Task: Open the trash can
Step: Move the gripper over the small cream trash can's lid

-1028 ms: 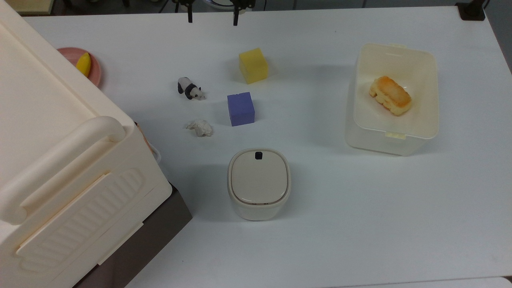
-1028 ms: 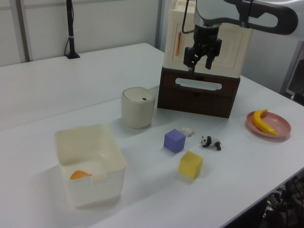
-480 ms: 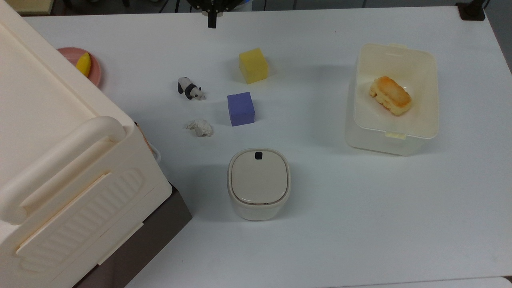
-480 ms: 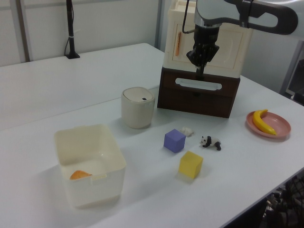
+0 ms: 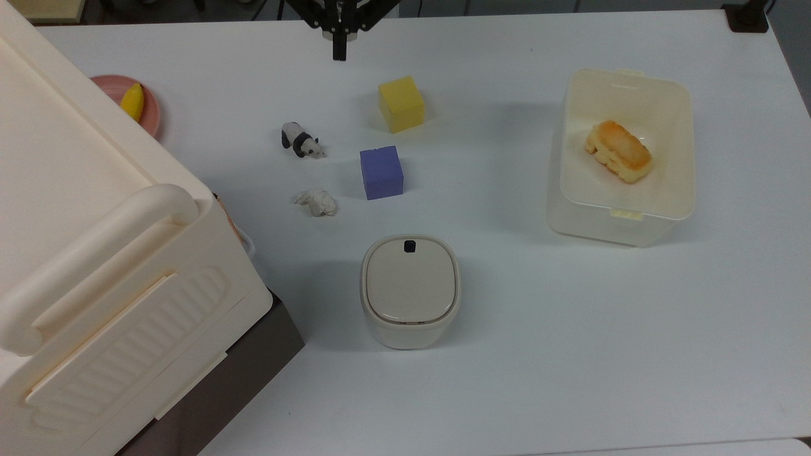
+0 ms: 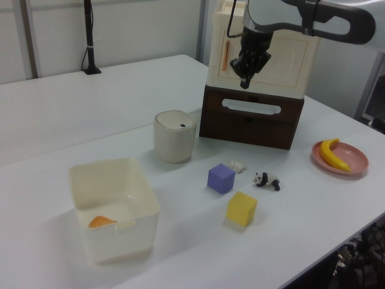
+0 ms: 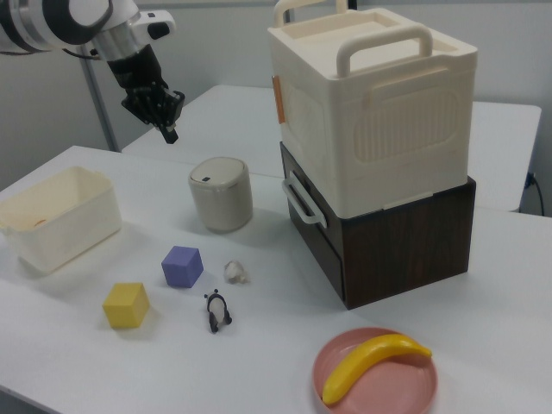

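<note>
The trash can [image 5: 410, 291] [image 6: 174, 136] [image 7: 220, 193] is a small cream bin with a flat beige lid lying shut and a black button [image 5: 410, 246] at its rim. It stands on the white table near the dark brown drawer unit. My gripper [image 5: 339, 54] [image 6: 244, 83] [image 7: 171, 133] hangs high above the table with its fingers shut together and nothing between them. In the top view it is at the top edge, well beyond the yellow cube and far from the bin.
A purple cube [image 5: 381, 172], a yellow cube [image 5: 400, 103], a crumpled paper ball [image 5: 317, 202] and a toy panda [image 5: 300, 140] lie between gripper and bin. An open cream tub [image 5: 621, 215] holds bread. A large cream box [image 7: 371, 108] sits on a brown drawer unit [image 7: 388, 243]. A banana lies on a pink plate [image 7: 375, 371].
The fingers went from open to shut. The gripper then moved a little further into the top view and to the left view's left.
</note>
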